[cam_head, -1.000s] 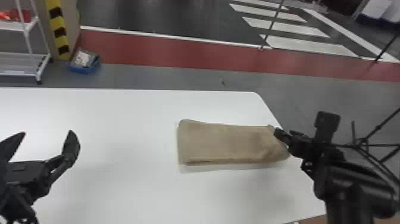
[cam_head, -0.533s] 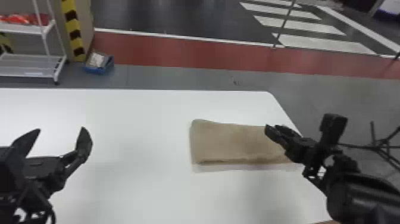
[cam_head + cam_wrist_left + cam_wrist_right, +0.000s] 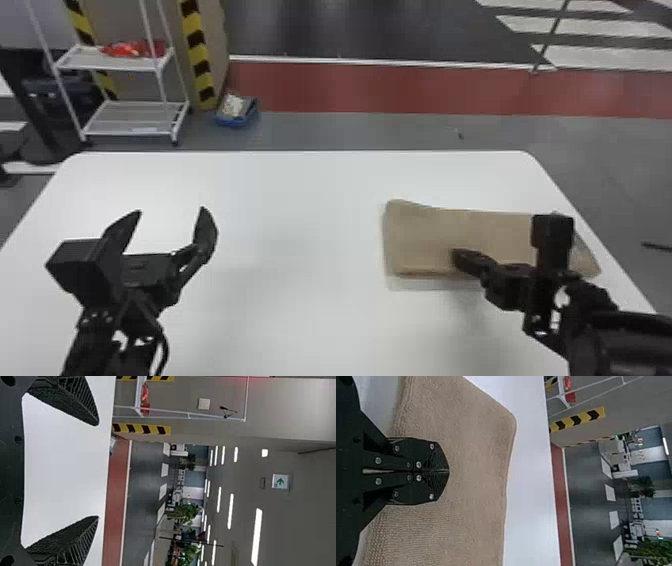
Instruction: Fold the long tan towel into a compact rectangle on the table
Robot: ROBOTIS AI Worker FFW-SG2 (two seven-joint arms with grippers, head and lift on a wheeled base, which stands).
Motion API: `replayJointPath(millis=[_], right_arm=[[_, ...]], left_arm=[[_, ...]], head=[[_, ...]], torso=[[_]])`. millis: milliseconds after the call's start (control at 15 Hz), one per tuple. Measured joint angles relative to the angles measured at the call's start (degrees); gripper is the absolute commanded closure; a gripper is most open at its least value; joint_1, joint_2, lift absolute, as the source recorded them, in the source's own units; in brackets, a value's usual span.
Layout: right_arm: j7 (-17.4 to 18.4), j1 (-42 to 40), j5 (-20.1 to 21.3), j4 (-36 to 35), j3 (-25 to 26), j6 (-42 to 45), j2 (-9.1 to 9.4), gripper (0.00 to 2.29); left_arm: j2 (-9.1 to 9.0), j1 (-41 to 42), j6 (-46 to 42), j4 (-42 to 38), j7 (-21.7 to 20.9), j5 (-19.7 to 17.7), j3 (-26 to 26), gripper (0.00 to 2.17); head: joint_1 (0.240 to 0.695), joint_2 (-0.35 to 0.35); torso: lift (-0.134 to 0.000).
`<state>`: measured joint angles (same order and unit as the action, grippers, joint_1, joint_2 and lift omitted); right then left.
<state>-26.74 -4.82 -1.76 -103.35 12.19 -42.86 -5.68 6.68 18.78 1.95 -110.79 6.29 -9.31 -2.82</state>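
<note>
Head view: right pincer [image 3: 458,257], fingers closed together, over the folded tan towel [image 3: 425,230] at centre right on the white worktop [image 3: 280,200]; left pincer [image 3: 170,211], fingers spread, centre left.

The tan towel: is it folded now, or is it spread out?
Folded: the tan towel lies as a short, layered rectangle on the table, with a rounded fold at one end.

This looks like a big indoor workshop or test hall. Beyond a red floor band [image 3: 375,90], dark flooring [image 3: 375,30] carries white crossing-like stripes [image 3: 590,56]. At the far left, yellow-and-black hazard tape [image 3: 197,55] edges a panel by a white wheeled rack [image 3: 132,120]. Long ceiling lights [image 3: 256,534] and a green arrow sign [image 3: 280,481] show overhead, with leafy plants [image 3: 186,513] far off.
</note>
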Motion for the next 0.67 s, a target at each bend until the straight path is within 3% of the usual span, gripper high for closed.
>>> replayJointPath(millis=[400, 667], right_arm=[[0.11, 0.43, -1.0, 0.03, -5.55, -4.81, 0.89, 2.01], [1.2, 1.22, -0.7, -1.04, -12.68, -7.23, 2.57, 2.01]], left_arm=[[0.0, 0.03, -0.06, 0.0, -0.35, 0.0, 0.22, 0.03], [0.0, 0.03, -0.06, -0.02, -0.38, -0.12, 0.47, 0.03]], head=[[0.695, 0.022], [0.695, 0.095]], torso=[[-0.123], [-0.123]])
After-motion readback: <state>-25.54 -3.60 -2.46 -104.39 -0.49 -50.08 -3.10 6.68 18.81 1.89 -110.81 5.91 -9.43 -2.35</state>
